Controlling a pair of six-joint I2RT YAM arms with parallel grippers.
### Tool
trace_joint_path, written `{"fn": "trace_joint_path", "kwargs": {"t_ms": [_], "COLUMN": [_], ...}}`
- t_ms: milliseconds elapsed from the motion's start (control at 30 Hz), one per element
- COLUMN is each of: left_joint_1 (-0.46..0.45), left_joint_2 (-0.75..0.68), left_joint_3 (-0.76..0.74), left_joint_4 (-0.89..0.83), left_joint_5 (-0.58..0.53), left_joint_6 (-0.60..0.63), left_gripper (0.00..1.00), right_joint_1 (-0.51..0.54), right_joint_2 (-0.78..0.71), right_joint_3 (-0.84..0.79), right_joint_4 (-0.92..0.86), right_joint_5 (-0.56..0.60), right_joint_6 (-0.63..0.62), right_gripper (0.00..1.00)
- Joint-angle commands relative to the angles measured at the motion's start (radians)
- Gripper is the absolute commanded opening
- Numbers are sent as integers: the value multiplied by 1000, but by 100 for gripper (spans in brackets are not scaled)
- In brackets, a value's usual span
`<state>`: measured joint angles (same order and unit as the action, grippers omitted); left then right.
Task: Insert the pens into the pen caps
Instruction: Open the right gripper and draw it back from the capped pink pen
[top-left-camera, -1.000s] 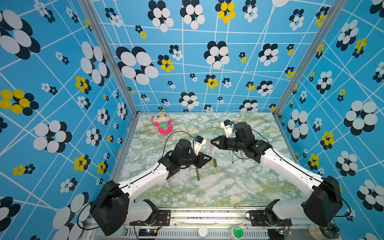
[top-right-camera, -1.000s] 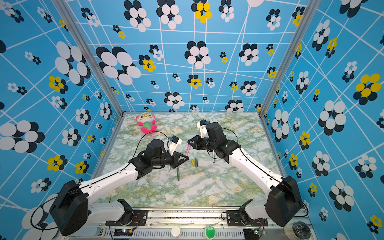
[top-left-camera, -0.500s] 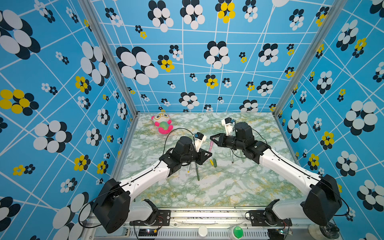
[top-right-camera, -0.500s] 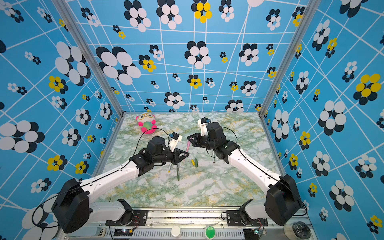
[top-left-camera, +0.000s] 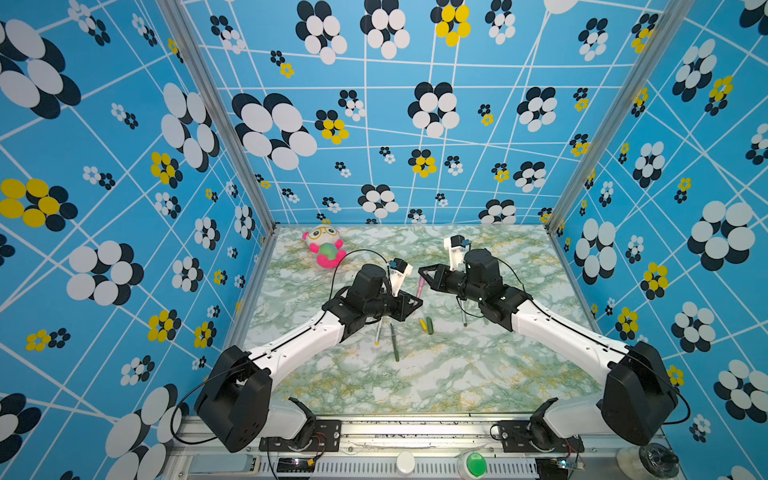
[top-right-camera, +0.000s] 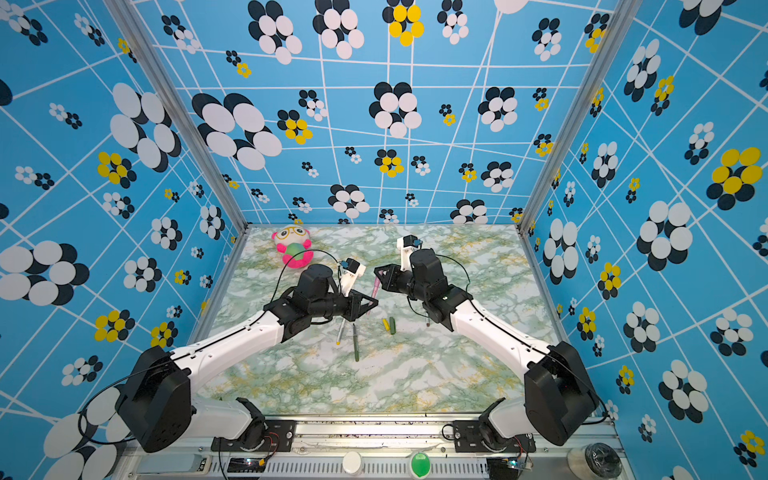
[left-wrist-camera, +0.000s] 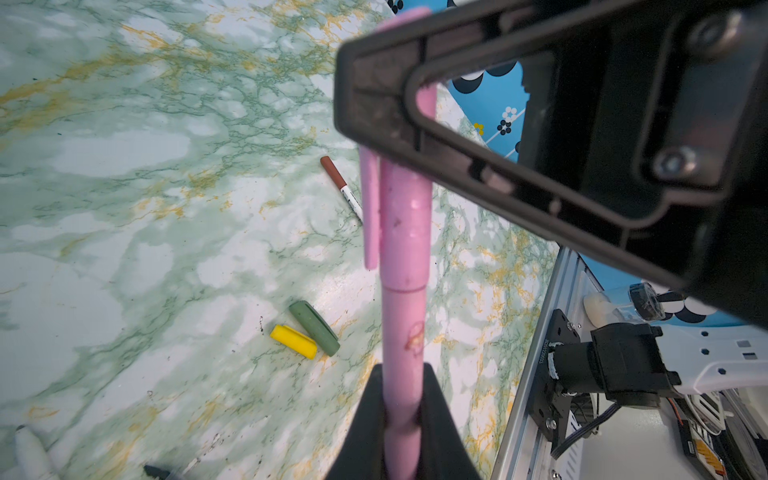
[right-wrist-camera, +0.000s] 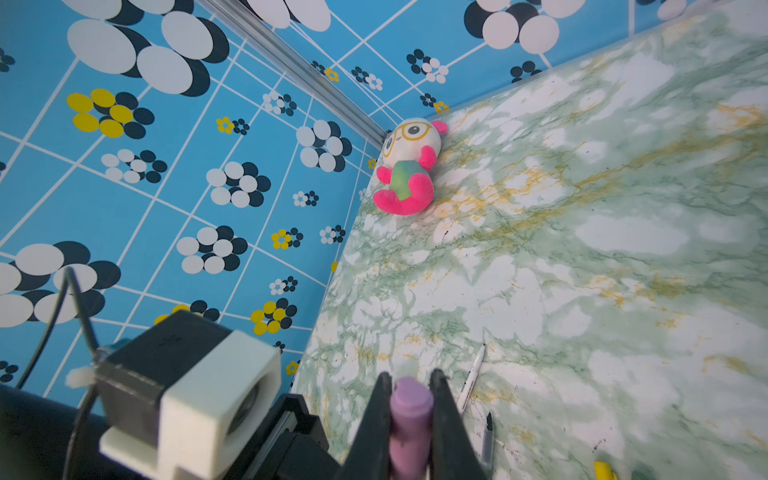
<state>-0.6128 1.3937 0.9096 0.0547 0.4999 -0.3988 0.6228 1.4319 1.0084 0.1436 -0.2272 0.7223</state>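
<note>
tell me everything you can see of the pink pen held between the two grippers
The pink pen is a smooth matte plastic stick with a small stain on its barrel. Its matching pink cap, with a side clip, sits over one end, seam showing. The left gripper clamps the barrel, the right gripper clamps the cap; nothing else touches it.
</note>
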Motion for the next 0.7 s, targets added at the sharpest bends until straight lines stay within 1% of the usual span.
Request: {"fn": "trace_joint_path", "kwargs": {"t_ms": [0, 200, 400, 533, 667], "left_joint_1": [41, 42, 30, 0, -32], "left_joint_2": [-11, -4, -17, -10, -11], "left_joint_3": [159, 133, 32, -58, -135], "left_joint_4": [372, 359, 327, 268, 226], "left_joint_5": [-41, -26, -20, -15, -43], "left_joint_6": [22, 8, -27, -26, -51], "left_gripper": [0, 0, 0, 0, 0], "right_joint_1": [101, 96, 34, -23, -64], "right_joint_2": [54, 33, -5, -65, -135], "right_joint_3": [-77, -33, 47, 107, 154], "right_joint_4": [-243, -290, -310, -321, -361], "right_joint_5": [-171, -128, -110, -83, -57], "right_joint_6": [6, -36, -61, -71, -99], "right_gripper": [11, 12, 17, 23, 37]}}
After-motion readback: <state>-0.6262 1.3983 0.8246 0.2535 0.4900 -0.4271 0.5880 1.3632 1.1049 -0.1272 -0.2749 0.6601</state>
